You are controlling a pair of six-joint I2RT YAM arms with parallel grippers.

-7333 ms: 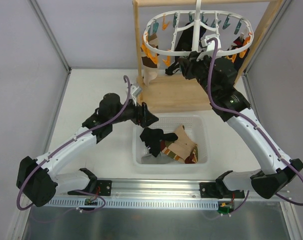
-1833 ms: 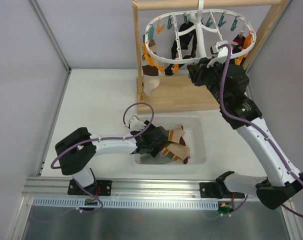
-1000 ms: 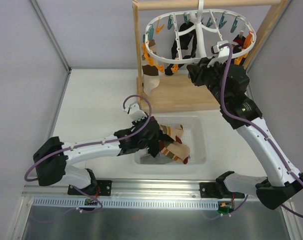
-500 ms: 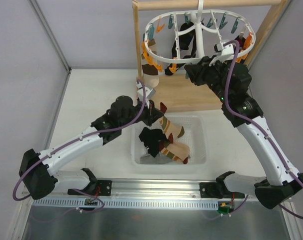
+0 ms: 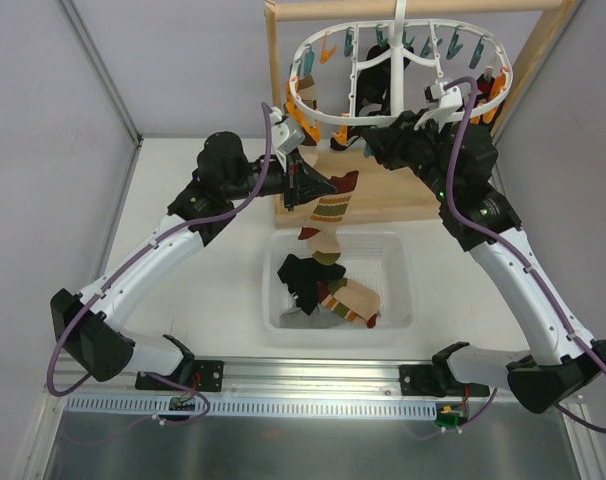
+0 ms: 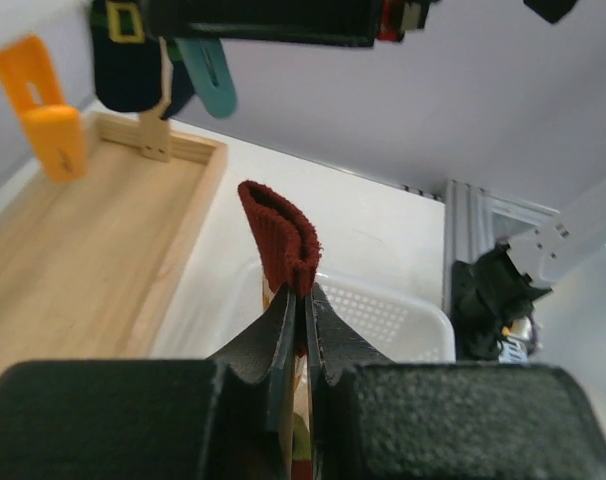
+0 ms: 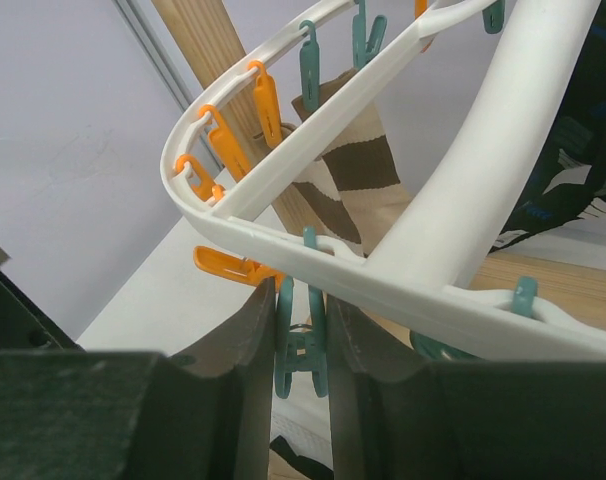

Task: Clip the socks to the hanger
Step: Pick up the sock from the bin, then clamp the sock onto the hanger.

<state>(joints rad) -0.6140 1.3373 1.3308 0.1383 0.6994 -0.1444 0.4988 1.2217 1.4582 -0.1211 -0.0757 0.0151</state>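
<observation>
The striped sock (image 5: 328,212) hangs above the basket (image 5: 405,285), its red cuff pinched in the left hand (image 6: 303,300), just below the hanger (image 7: 403,285). The right hand (image 7: 301,320) squeezes a teal peg (image 7: 301,372); the cuff should go squarely into its mouth before release.

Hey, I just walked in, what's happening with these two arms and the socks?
The left tool is pinching the dark red cuff of a striped sock, which hangs above the white mesh basket of loose socks, close to the hanger. The right tool is clamped on a teal clothespin under the hanger's ring. This sock is not yet clipped.
</observation>
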